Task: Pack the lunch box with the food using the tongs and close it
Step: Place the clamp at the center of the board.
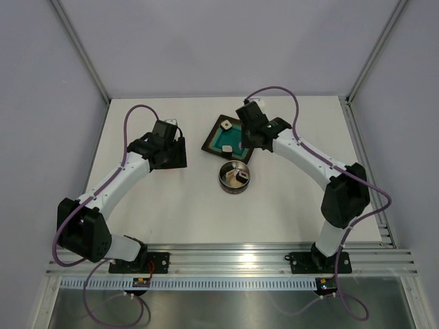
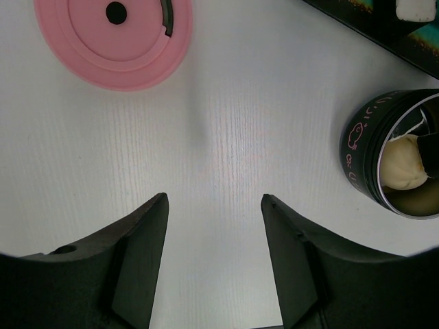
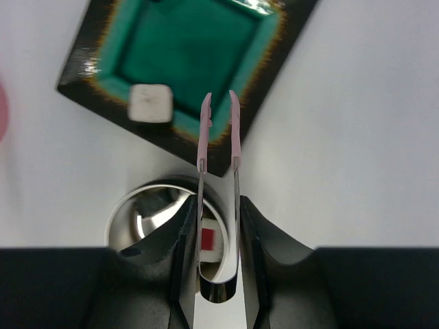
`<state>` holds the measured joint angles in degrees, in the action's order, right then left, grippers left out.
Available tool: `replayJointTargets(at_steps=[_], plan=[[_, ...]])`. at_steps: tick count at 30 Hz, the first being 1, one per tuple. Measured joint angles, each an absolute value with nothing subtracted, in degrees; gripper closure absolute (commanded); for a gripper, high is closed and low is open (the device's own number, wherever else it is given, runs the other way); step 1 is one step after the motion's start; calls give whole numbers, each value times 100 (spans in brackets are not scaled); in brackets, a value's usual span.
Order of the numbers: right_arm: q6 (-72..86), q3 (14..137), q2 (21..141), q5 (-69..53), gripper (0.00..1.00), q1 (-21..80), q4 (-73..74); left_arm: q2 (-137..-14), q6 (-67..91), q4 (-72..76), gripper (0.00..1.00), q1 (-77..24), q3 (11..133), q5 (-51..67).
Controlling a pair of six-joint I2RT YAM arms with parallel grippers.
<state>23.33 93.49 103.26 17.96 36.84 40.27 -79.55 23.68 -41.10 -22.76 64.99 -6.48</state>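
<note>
The lunch box (image 1: 234, 177) stands in the middle of the table, a round steel bowl with a dark outer wall (image 2: 360, 147). Food lies inside: a beige lump (image 2: 403, 163) and a white cube with a red spot (image 3: 208, 238). Another white cube (image 3: 151, 103) sits on the dark tray (image 1: 214, 140) with the teal centre. My right gripper (image 3: 218, 204) is shut on the tongs (image 3: 219, 137); their pink tips hang slightly apart over the tray's near edge, holding nothing. The pink lid (image 2: 113, 41) lies flat on the table. My left gripper (image 2: 214, 202) hovers open and empty over bare table, between lid and lunch box.
Grey walls and metal posts close in the white table on three sides. An aluminium rail (image 1: 226, 257) with both arm bases runs along the near edge. The tray (image 3: 89, 68) lies just behind the lunch box.
</note>
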Motion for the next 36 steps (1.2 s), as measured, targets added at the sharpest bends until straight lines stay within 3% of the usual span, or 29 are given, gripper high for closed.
replayJointTargets(at_steps=[10,20,24,36], plan=[[2512,6711,8259,2805,79,2869,2934,-7957,2353,-4108,39,-2270,6499,-646],[3457,5072,8226,3041,78,2871,2467,-7968,2353,-4108,39,-2270,6499,-644],[3774,4801,8246,3037,65,2871,2318,-7988,2355,-4110,39,-2270,6499,-642],[4171,4530,9063,2792,55,2871,1909,-8077,2355,-4110,39,-2270,6501,-624]])
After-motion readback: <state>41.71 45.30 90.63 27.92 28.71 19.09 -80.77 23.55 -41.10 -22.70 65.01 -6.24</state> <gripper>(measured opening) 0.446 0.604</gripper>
